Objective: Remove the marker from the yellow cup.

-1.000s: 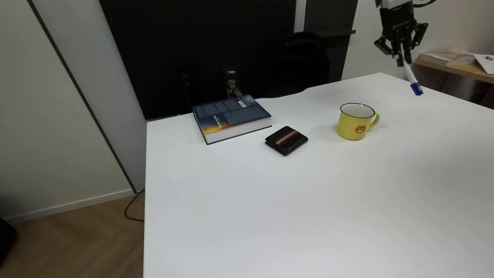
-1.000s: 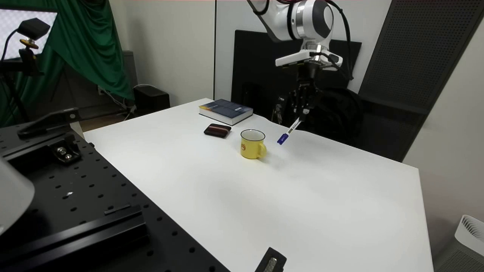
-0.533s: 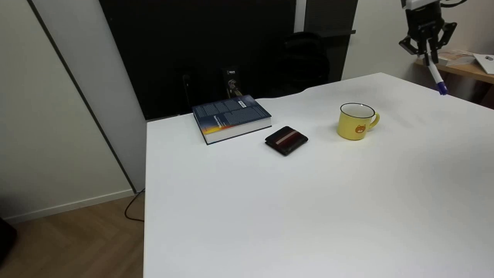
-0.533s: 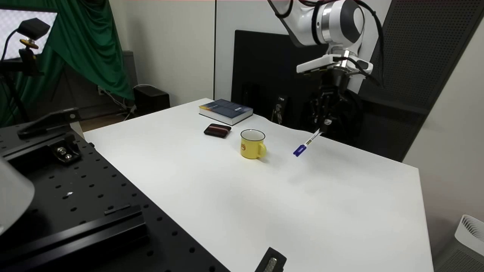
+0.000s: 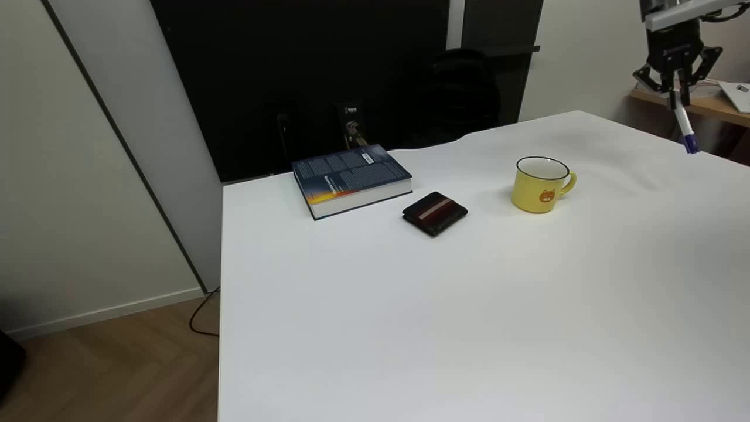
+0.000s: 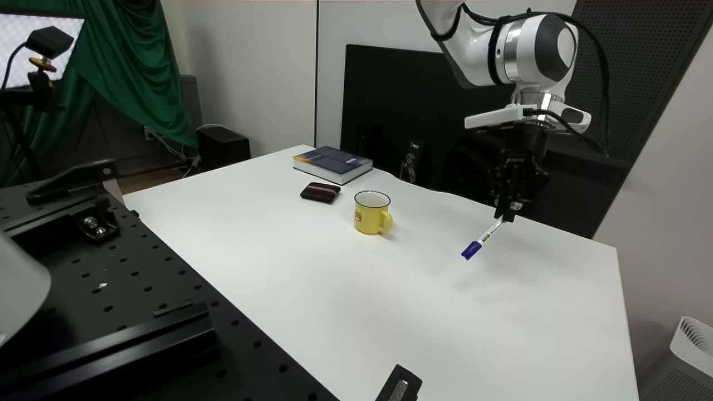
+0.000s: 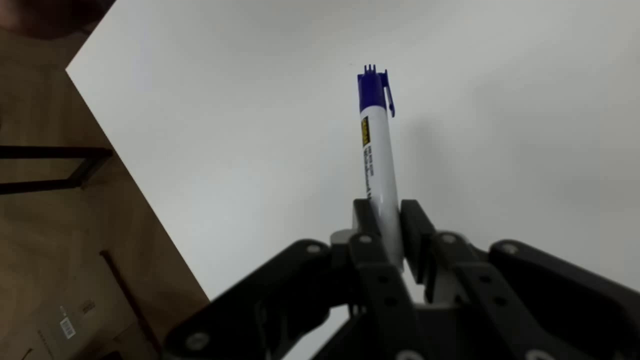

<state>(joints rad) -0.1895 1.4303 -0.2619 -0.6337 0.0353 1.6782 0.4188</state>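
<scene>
The marker [image 7: 380,150] has a white body and a dark blue cap. My gripper [image 7: 386,206] is shut on the uncapped end of its body, with a pad against each side. In both exterior views the marker [image 5: 682,122] [image 6: 473,249] hangs tilted from the gripper [image 5: 678,103] [image 6: 506,216], cap end down, above the table and apart from it. The yellow cup [image 5: 532,192] stands upright on the table with its handle to the side. It also shows in an exterior view [image 6: 367,218], left of the gripper. The cup is out of the wrist view.
The white table [image 5: 410,316] carries a dark blue book [image 5: 357,170] and a dark wallet with a stripe [image 5: 435,213], both beyond the cup from the gripper. A table edge and the floor [image 7: 55,240] show at the left of the wrist view. A black perforated base plate [image 6: 184,334] borders the table.
My gripper has moved right in both exterior views and lower, carrying the marker farther from the cup. The cup, book and wallet have not moved.
</scene>
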